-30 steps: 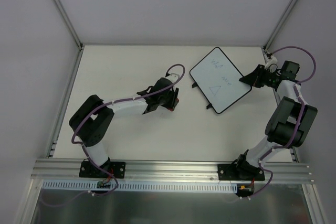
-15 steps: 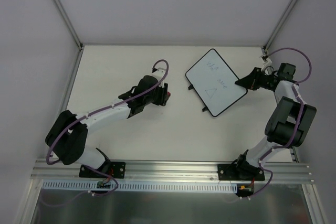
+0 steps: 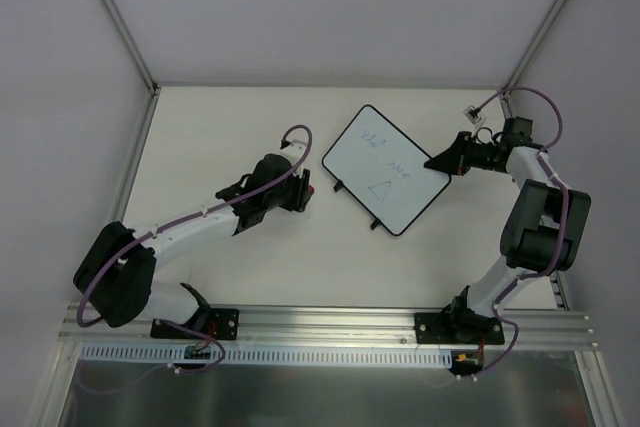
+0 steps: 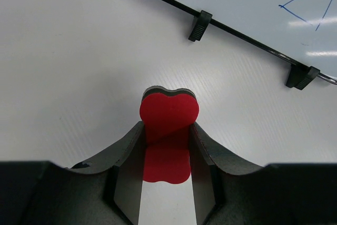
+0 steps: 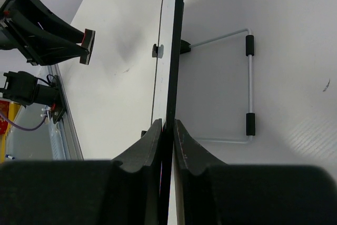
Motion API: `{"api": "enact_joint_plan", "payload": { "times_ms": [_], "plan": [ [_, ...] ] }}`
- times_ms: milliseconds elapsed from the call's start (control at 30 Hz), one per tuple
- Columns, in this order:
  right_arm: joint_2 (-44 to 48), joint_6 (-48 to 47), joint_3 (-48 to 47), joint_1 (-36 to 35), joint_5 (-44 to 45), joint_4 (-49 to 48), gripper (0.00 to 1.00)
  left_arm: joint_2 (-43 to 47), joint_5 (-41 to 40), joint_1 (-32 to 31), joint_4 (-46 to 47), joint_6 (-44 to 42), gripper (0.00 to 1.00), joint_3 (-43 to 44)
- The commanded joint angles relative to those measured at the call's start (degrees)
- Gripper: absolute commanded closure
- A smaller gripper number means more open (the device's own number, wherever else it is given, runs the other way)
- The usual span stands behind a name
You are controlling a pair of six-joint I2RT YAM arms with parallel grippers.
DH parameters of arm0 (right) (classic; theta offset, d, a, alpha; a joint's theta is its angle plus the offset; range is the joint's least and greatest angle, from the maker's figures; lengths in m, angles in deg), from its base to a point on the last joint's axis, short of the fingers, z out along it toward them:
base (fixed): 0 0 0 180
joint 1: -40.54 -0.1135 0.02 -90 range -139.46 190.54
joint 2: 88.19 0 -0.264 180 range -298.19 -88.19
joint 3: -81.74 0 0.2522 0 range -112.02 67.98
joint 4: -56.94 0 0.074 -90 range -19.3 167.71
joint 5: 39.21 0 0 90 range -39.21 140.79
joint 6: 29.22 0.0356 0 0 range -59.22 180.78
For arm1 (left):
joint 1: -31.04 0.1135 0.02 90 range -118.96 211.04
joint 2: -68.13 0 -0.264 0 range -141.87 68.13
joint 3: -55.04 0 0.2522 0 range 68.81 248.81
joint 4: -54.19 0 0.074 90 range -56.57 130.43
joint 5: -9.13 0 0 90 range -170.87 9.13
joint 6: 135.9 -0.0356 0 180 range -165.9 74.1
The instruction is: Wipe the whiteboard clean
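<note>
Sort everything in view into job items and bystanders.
Job: whiteboard, pinched at its edge by the right gripper; red eraser, clamped in the left gripper.
Bystanders: table; metal rail along its near edge.

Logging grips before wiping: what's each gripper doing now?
Left gripper: shut on the small red eraser.
Right gripper: shut on the edge of the white black-rimmed whiteboard.

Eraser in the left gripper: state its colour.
The eraser is red with a thin dark backing layer; the left wrist view shows it best.
</note>
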Motion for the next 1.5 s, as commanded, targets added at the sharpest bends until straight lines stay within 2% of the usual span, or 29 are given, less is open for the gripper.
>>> {"api": "enact_joint_plan", "payload": {
  "times_ms": [0, 167, 300, 433, 467, 533, 667, 700, 800, 1000, 1100, 1467],
  "plan": [
    [-0.98, -4.37, 3.59, -3.16, 4.07, 9.76, 1.0, 0.79, -1.55, 0.55, 0.51, -0.38, 0.8, -0.89],
    [-0.54, -3.84, 3.5, -3.16, 6.18, 9.85, 0.93, -4.47, -1.28, 0.55, 0.6, 1.55, 0.78, -0.19],
    [-0.62, -3.66, 3.59, -3.25, 6.62, 9.76, 0.88, -8.79, -1.02, 0.55, 0.78, 3.83, 0.72, 0.08],
    [-0.53, -3.49, 3.41, -3.34, 7.24, 9.67, 0.79, -10.99, -2.69, 0.55, 1.92, 5.77, 0.62, -0.71],
    [-0.53, -3.4, 3.33, -3.34, 7.33, 9.67, 0.77, -11.78, -2.87, 0.55, 2.01, 5.95, 0.57, -0.8],
    [-0.36, -3.22, 3.24, -3.34, 7.59, 9.76, 0.76, -12.31, -3.04, 0.55, 2.01, 5.95, 0.53, -0.54],
    [0.08, -3.05, 3.06, -3.34, 8.29, 9.67, 0.75, -11.62, -3.83, 0.55, 1.92, 5.86, 0.38, -0.8],
    [0.08, -3.05, 3.15, -3.34, 8.38, 9.67, 0.75, -11.09, -4.01, 0.55, 1.92, 5.95, 0.32, -1.59],
    [-0.09, -3.05, 3.06, -3.34, 8.65, 9.76, 0.75, -8.9, -3.84, 0.55, 1.57, 5.86, 0.27, -2.99],
    [-0.1, -2.96, 2.8, -2.99, 9.0, 9.58, 0.75, -8.36, -3.83, 0.37, -0.36, 5.25, 0.36, -4.49],
    [0.08, -2.96, 2.71, -2.29, 8.21, 9.58, 0.71, -8.88, -3.83, 0.02, -0.72, 4.63, 0.41, -3.44],
    [3.68, -1.64, 1.83, 0.17, 8.3, 9.32, 0.32, -10.73, -5.06, -0.33, -1.51, 2.7, 0.44, 0.43]
  ]
}}
